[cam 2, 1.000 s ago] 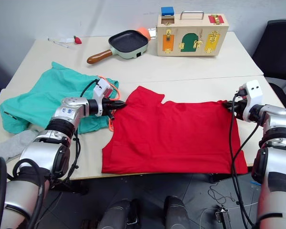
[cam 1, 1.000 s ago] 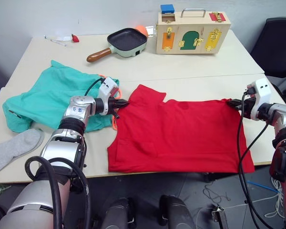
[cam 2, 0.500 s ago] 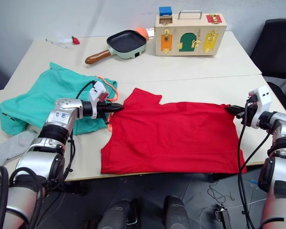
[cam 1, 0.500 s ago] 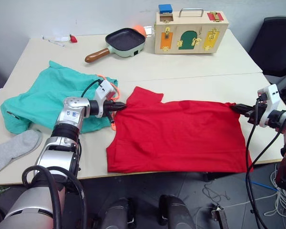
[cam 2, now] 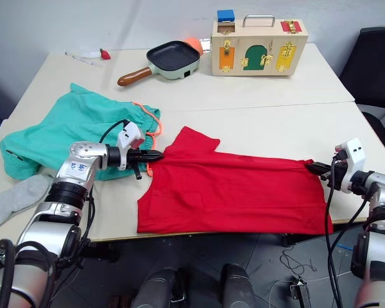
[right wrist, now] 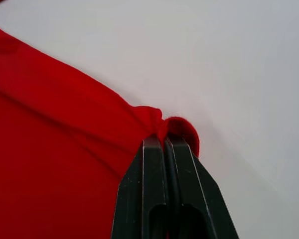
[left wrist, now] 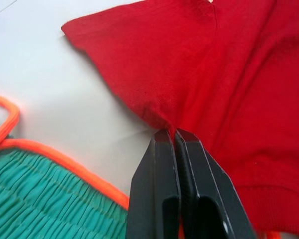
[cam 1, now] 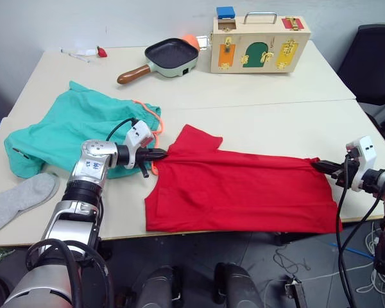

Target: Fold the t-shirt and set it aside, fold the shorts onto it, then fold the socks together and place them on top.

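Observation:
The red t-shirt [cam 1: 240, 192] lies spread along the table's front edge, its far part drawn toward me into a fold. My left gripper [cam 1: 163, 153] is shut on its left edge beside the sleeve, seen close up as pinched red cloth [left wrist: 162, 119]. My right gripper [cam 1: 318, 166] is shut on the shirt's far right corner [right wrist: 164, 122]. The teal shorts [cam 1: 77, 131] with an orange drawstring [cam 1: 151, 119] lie crumpled to the left of the shirt. One grey sock [cam 1: 16, 202] rests at the front left edge of the table.
At the back of the table [cam 1: 256, 109] stand a green frying pan [cam 1: 170, 55] with a wooden handle and a wooden latch box [cam 1: 258, 42]. A black chair [cam 1: 375, 61] is at the far right. Small items [cam 1: 83, 52] lie at the back left.
Both grippers have pulled the shirt's far edge toward me, so the shirt now looks shorter front to back. The right gripper moved rightward and nearer; the left one moved nearer too.

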{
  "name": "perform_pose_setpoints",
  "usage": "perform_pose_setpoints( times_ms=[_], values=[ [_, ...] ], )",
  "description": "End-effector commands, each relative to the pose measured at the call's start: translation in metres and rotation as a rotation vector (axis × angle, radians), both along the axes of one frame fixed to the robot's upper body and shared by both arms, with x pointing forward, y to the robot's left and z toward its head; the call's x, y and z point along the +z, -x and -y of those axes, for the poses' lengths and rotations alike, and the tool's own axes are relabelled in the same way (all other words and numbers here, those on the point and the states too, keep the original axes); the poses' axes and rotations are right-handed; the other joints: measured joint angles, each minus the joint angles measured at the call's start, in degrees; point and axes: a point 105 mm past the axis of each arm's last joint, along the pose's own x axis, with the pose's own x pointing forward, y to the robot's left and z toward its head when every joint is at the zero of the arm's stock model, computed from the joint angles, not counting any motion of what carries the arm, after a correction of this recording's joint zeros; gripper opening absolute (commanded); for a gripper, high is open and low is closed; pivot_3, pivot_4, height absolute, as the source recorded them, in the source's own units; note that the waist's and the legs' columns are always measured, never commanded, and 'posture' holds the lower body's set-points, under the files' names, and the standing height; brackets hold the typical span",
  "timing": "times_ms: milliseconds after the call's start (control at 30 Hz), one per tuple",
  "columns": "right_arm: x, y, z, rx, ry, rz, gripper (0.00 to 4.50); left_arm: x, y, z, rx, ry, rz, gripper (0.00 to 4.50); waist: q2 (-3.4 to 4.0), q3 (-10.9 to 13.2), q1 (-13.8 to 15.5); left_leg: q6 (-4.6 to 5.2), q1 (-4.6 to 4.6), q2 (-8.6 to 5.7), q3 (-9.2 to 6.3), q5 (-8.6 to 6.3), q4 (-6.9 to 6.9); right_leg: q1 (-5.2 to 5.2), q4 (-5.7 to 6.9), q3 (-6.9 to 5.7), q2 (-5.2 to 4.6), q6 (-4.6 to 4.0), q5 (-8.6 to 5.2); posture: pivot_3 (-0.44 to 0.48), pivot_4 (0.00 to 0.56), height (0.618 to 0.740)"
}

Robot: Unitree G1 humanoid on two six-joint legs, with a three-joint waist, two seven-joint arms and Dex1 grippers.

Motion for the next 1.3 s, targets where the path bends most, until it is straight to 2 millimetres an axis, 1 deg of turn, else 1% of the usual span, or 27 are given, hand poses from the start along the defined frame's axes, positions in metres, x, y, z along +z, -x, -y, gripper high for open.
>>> perform_pose_setpoints(
  times_ms=[33,100,200,233,333,400,433,467,567,700,833,967,1067,1233,1300],
  values=[
    [0.005,0.009,0.009,0.003,0.014,-0.001,0.63,0.019,-0.001,-0.012,0.047,0.026,-0.021,0.66,-0.01,0.0,0.1,0.00,0.00,0.00,-0.02,0.00,0.02,0.01,0.00,0.01,0.00,0.00,0.00,0.000,0.150,0.740],
    [0.011,0.015,0.010,0.038,0.008,0.013,1.30,0.029,-0.001,-0.013,0.049,0.067,-0.038,1.29,-0.01,0.0,0.1,0.00,0.00,0.00,-0.03,0.00,0.02,0.02,0.00,0.03,0.01,0.00,0.00,0.000,0.150,0.740],
    [0.030,0.032,0.017,0.102,0.022,0.085,2.30,0.046,0.002,-0.013,0.014,0.090,-0.048,2.19,-0.01,0.0,0.4,0.01,-0.02,-0.01,-0.09,-0.01,0.02,0.03,0.01,0.03,0.03,0.00,0.00,0.000,0.150,0.740],
    [0.033,0.036,0.018,0.115,0.028,0.099,2.66,0.049,0.002,-0.013,0.010,0.097,-0.054,2.53,-0.01,0.0,0.3,0.02,-0.04,-0.02,-0.10,-0.01,0.02,0.03,-0.01,0.02,0.03,0.00,0.00,0.000,0.150,0.740],
    [0.050,0.053,0.020,0.193,0.188,0.232,3.63,0.056,-0.009,-0.007,0.078,0.149,-0.138,3.42,-0.03,0.0,0.7,0.05,-0.02,-0.07,-0.10,-0.03,0.04,0.08,-0.02,0.00,0.09,0.02,0.01,0.000,0.150,0.740],
    [0.058,0.058,0.018,0.208,0.216,0.287,4.29,0.058,-0.012,-0.002,0.085,0.153,-0.169,4.00,-0.06,0.0,0.4,0.05,0.01,-0.07,-0.05,-0.04,0.07,0.11,-0.05,-0.02,0.15,0.06,0.03,0.000,0.150,0.740],
    [0.064,0.059,0.014,0.221,0.219,0.325,4.50,0.058,-0.015,0.004,0.085,0.164,-0.182,4.32,-0.08,0.0,0.3,0.07,0.03,-0.10,-0.05,-0.05,0.07,0.13,-0.02,-0.03,0.13,0.09,0.04,0.000,0.150,0.740],
    [0.068,0.061,0.010,0.235,0.225,0.352,4.50,0.058,-0.018,0.010,0.090,0.171,-0.196,4.47,-0.08,0.0,0.3,0.08,0.09,-0.09,-0.02,-0.06,0.07,0.15,-0.04,-0.04,0.12,0.10,0.05,0.000,0.150,0.740],
    [0.076,0.061,-0.009,0.263,0.228,0.432,4.50,0.055,-0.035,0.029,0.152,0.194,-0.192,4.47,-0.13,0.0,0.2,0.06,0.09,-0.05,-0.06,-0.06,0.07,0.14,-0.04,0.00,0.02,0.10,0.05,0.000,0.150,0.740],
    [0.072,0.063,-0.034,0.301,0.209,0.458,4.50,0.040,-0.047,0.049,0.220,0.139,-0.178,4.47,-0.21,0.1,0.3,-0.01,0.06,-0.01,-0.09,-0.10,0.08,0.12,-0.19,0.04,-0.06,0.10,0.05,0.000,0.150,0.740],
    [0.074,0.065,-0.053,0.318,0.184,0.490,4.50,0.026,-0.052,0.058,0.278,0.074,-0.153,4.47,-0.24,0.1,0.3,0.00,0.03,0.01,-0.09,-0.16,0.06,0.10,-0.15,0.03,-0.04,0.10,0.05,0.000,0.150,0.740],
    [0.074,0.067,-0.062,0.318,0.172,0.495,4.50,0.010,-0.051,0.065,0.286,0.019,-0.160,4.47,-0.28,0.1,0.7,0.05,0.02,-0.02,-0.09,-0.19,0.16,0.10,-0.27,0.04,-0.09,0.10,0.05,0.000,0.150,0.740],
    [0.074,0.070,-0.065,0.315,0.163,0.495,4.50,0.005,-0.044,0.077,0.222,0.052,-0.213,3.83,-0.28,0.1,1.4,0.08,0.02,-0.02,-0.09,-0.22,0.18,0.10,-0.27,0.05,-0.12,0.09,0.05,0.000,0.150,0.740],
    [0.073,0.074,-0.069,0.322,0.150,0.492,4.50,0.008,-0.042,0.081,0.198,0.117,-0.221,2.33,-0.28,0.1,1.8,0.08,0.02,-0.02,-0.09,-0.25,0.18,0.08,-0.27,0.04,-0.12,0.09,0.05,0.000,0.150,0.740],
    [0.073,0.076,-0.071,0.323,0.144,0.488,4.50,0.014,-0.045,0.082,0.192,0.155,-0.174,1.69,-0.29,0.1,1.9,0.09,0.01,-0.02,-0.09,-0.25,0.18,0.08,-0.28,0.04,-0.12,0.09,0.05,0.000,0.150,0.740]
  ],
)
